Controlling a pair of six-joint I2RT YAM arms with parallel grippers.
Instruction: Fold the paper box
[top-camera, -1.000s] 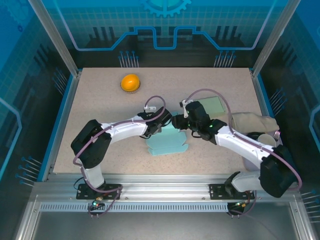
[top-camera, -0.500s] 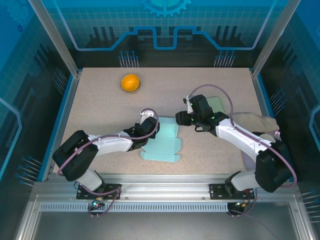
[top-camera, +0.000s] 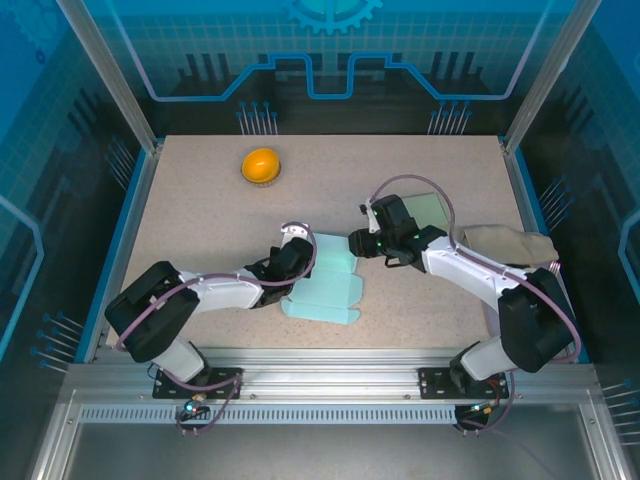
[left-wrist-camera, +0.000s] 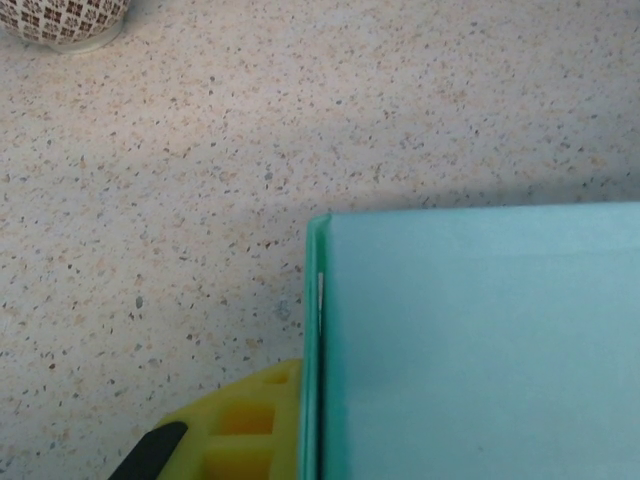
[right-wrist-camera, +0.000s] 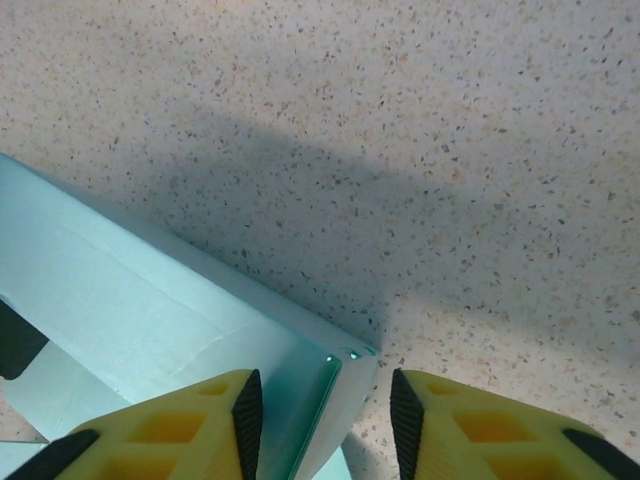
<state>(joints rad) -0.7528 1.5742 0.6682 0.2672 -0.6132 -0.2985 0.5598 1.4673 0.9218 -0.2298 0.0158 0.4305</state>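
The box (top-camera: 322, 295) lies on the desk (top-camera: 200, 230) near the front, about midway between the two arms. Its lower part is spread flat, and the part farther from the arm bases, up by the claws, looks like a raised panel.

The left claw (top-camera: 292, 263) is at the box's left edge. In the left wrist view a teal panel of the box (left-wrist-camera: 480, 340) covers the lower right of the picture, and its straight edge runs down against the inner face of one yellow finger (left-wrist-camera: 250, 425). The other finger is hidden behind the panel. This claw is closed, pinching that panel.

The right claw (top-camera: 358, 243) is at the far right corner of the box, facing the left claw across the panel. In the right wrist view its two yellow fingers (right-wrist-camera: 190, 425) stand apart with a clear gap between them. The corner of a box panel (right-wrist-camera: 150, 300) pokes into that gap. The corner is close to the right-hand finger and apart from the left-hand one, so the right claw (right-wrist-camera: 322, 400) straddles it without gripping it.

An orange object (top-camera: 260, 165) sits well apart toward the far left of the desk. A flat teal sheet (top-camera: 428, 208) lies just behind the right arm. A beige cloth (top-camera: 505, 243) rests near the desk's right edge. A patterned round thing (left-wrist-camera: 60, 20) is partly visible at the top corner of the left wrist view.
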